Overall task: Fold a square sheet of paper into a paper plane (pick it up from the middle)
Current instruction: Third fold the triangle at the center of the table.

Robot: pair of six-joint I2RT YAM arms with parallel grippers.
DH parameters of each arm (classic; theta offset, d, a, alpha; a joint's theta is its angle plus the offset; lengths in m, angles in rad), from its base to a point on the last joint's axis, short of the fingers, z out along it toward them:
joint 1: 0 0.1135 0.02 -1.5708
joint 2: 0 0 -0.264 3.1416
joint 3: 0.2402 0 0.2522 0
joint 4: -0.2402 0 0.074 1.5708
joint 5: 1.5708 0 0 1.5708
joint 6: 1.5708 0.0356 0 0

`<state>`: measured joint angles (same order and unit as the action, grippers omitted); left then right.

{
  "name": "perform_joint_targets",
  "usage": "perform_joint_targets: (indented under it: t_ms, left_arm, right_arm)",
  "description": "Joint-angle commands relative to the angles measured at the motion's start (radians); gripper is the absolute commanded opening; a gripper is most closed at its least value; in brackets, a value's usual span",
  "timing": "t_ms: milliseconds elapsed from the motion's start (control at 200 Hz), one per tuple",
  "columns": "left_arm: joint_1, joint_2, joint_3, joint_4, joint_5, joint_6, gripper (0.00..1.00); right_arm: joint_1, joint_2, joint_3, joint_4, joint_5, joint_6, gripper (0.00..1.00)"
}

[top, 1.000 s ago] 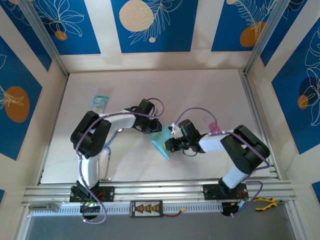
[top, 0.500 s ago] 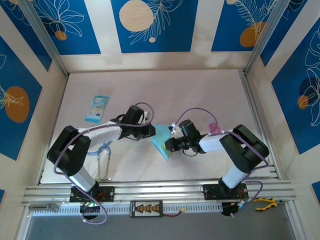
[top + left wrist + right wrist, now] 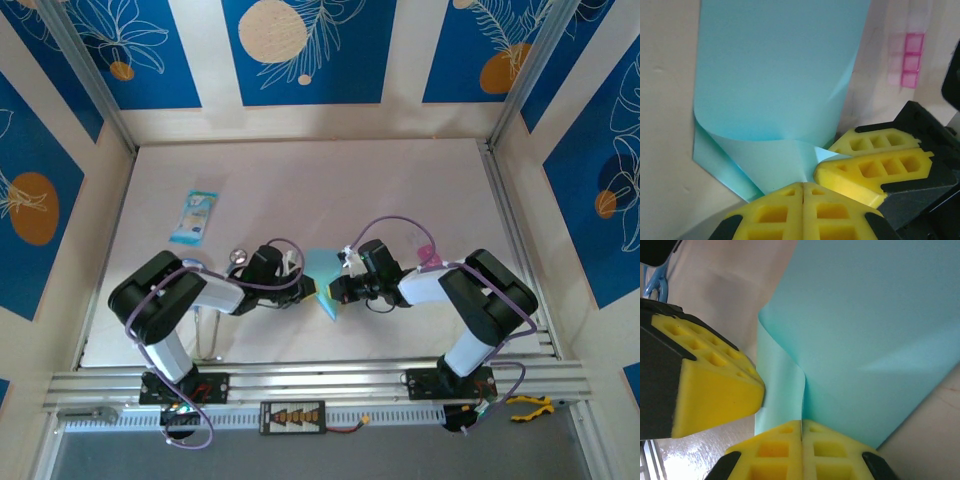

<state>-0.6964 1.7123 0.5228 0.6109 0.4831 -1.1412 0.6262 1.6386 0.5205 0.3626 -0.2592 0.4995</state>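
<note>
The left gripper (image 3: pixel 802 186) and right gripper (image 3: pixel 801 423) are pinching the curling edge of the thin light-blue square sheet of paper (image 3: pixel 780 75), which is likely limp and easily torn.

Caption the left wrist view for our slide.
Left end effector and right end effector pinch the curled light-blue square paper sheet.

A pale surface (image 3: pixel 330 190) carries a blue-and-white packet (image 3: pixel 194 217) at far left. The square sheet of paper (image 3: pixel 322 268) lies mid-surface, a small pink item (image 3: pixel 426 250) to its right.
</note>
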Motion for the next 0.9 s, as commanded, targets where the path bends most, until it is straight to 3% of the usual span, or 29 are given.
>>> perform_joint_targets:
  t_ms: [0, 725, 895]
  left_arm:
    - [-0.009, 0.013, -0.015, 0.153, 0.019, -0.057, 0.02]
    - [-0.02, 0.066, -0.014, 0.035, -0.039, -0.02, 0.02]
    - [-0.026, 0.06, -0.003, -0.048, -0.058, 0.012, 0.02]
  right_arm:
    - [0.024, 0.074, -0.03, -0.043, 0.063, -0.002, 0.0]
    - [0.035, 0.063, -0.012, -0.068, 0.071, 0.002, 0.0]
    - [0.036, 0.006, 0.005, -0.101, 0.059, 0.022, 0.1]
